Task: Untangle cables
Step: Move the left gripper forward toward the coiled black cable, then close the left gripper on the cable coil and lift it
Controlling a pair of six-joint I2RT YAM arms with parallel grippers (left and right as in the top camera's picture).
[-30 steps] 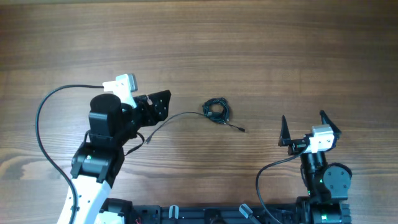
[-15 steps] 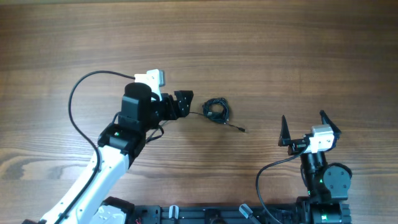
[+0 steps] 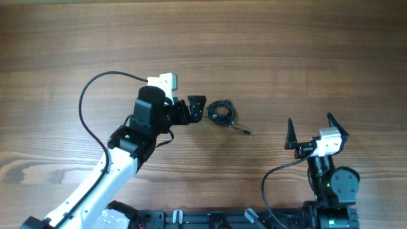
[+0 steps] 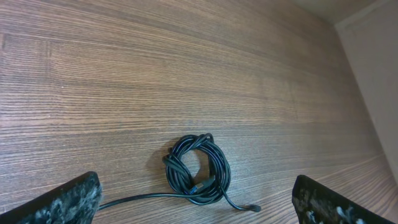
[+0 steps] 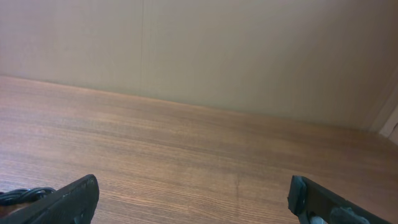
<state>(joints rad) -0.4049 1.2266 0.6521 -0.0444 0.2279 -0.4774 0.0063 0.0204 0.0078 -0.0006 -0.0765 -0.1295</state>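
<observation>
The cables [image 3: 220, 112] are a small knotted coil of thin black wire on the wooden table, with one plug end trailing to the right [image 3: 245, 132] and a strand running left under my left gripper. In the left wrist view the coil [image 4: 198, 169] lies just ahead, between the spread fingers. My left gripper [image 3: 196, 108] is open, right beside the coil's left edge. My right gripper [image 3: 313, 130] is open and empty, parked near the front right, far from the coil. A bit of the coil shows at the lower left of the right wrist view [image 5: 18, 195].
The wooden table [image 3: 286, 57] stretches all round. The left arm's thick black cable [image 3: 89, 102] loops up on the left. The arm bases stand along the front edge [image 3: 210, 219]. A beige wall [image 5: 249, 56] backs the table.
My left arm has swung to the right across the table, bringing its open gripper up to the left side of the coil. The right arm has not moved.
</observation>
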